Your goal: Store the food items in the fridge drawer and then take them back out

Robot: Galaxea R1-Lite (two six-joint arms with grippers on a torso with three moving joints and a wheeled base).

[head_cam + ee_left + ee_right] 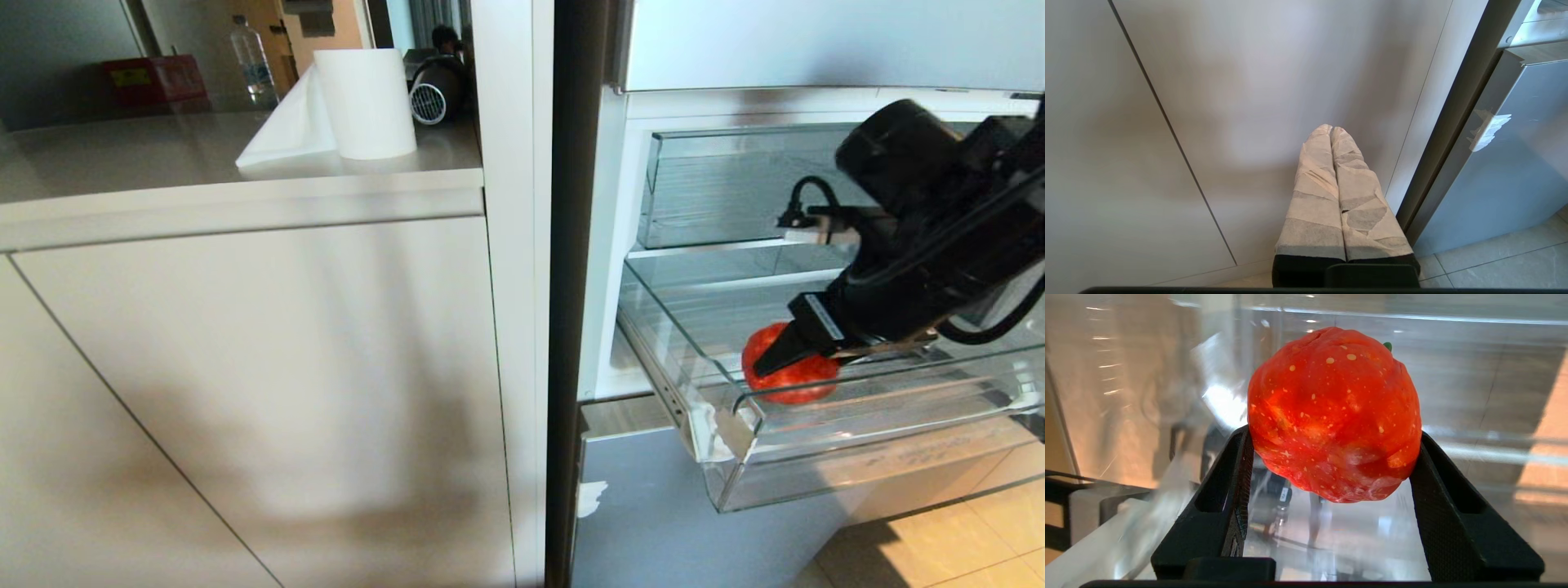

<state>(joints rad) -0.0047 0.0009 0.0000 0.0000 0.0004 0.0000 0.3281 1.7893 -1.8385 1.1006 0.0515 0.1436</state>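
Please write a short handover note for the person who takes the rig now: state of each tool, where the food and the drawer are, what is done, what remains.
Right tool: inside the pulled-out fridge drawer, shut on the red tomato, one finger on each side of it.
Left tool: parked low in front of the white cabinet door, fingers together, holding nothing.
Drawer: open, clear, tape on its front corner. The tomato is near that front corner. No other food is visible.
Done: drawer open, tomato gripped. I cannot tell if this is the storing or the taking out.
Left: probably finish moving the tomato, then shut the drawer.
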